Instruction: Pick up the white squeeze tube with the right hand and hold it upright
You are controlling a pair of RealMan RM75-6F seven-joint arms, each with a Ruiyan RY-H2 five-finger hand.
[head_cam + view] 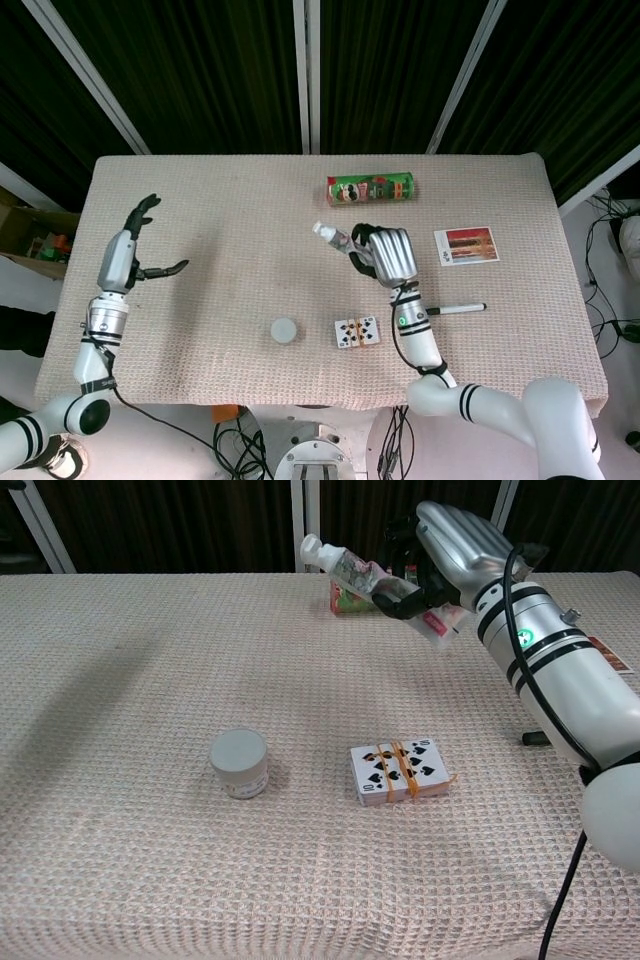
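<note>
My right hand [388, 254] [452, 548] grips the white squeeze tube [332, 236] [345, 565] and holds it well above the table. The tube lies tilted, its cap end pointing up and to the left, its flat end sticking out below the hand. My left hand [130, 247] hovers over the table's left edge with its fingers spread and nothing in them; the chest view shows only a dark bit of it at the top left corner.
A green chip can [371, 188] [342, 597] lies on its side behind the tube. A banded deck of cards [356, 332] [403, 770], a small white jar [284, 330] [239, 762], a black marker [455, 309] and a picture card [466, 245] lie on the cloth-covered table [220, 260].
</note>
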